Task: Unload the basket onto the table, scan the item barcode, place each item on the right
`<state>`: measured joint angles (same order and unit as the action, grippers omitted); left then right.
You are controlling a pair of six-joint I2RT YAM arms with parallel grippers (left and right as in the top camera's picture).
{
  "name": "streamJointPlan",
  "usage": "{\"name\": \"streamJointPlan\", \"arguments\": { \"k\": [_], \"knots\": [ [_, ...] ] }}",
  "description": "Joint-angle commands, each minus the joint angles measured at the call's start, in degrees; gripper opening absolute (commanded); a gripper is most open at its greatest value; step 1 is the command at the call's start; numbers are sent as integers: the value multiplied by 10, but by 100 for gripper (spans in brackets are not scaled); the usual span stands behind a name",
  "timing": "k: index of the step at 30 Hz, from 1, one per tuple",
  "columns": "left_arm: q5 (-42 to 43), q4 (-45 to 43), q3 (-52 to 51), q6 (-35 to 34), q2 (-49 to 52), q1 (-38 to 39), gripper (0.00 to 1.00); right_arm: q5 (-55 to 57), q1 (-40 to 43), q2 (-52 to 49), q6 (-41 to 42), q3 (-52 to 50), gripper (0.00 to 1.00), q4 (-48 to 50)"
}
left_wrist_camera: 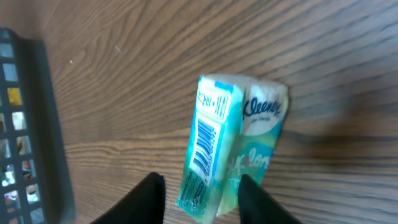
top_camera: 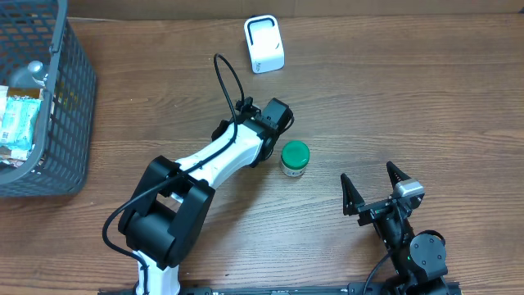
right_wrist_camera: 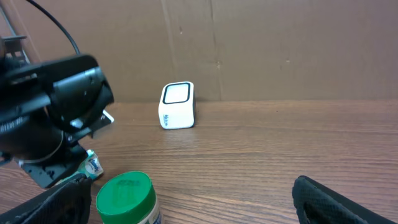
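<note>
A brown wood-grain counter (top_camera: 409,98) fills the overhead view, its streaked grain running mostly across the width. Along the far edge stands a plain cardboard panel (right_wrist_camera: 280,50), tan and matte. It is marked by vertical creases and a few small scuffs, and it meets the counter in a straight seam. The light is soft and even, leaving a dull sheen on the wood and only faint shadows. A dark strip (top_camera: 270,290) borders the counter's near edge.
</note>
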<state>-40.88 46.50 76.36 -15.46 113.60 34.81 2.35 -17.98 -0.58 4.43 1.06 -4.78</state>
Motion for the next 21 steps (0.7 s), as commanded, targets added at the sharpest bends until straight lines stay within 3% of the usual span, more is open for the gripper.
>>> {"name": "streamJointPlan", "arguments": {
  "k": [1,4,6,12,21],
  "knots": [
    [76,29,68,-1,-24,-16,59,-1,4,4,-4,-6,100,1],
    [162,57,111,34,-29,-44,88,-1,4,4,-4,-6,100,1],
    [234,69,130,70,-29,-67,100,-1,4,4,-4,-6,100,1],
    [383,84,127,160,-19,-138,100,-1,4,4,-4,-6,100,1],
    [410,42,85,168,8,-156,100,-1,4,4,-4,-6,100,1]
  ]
}}
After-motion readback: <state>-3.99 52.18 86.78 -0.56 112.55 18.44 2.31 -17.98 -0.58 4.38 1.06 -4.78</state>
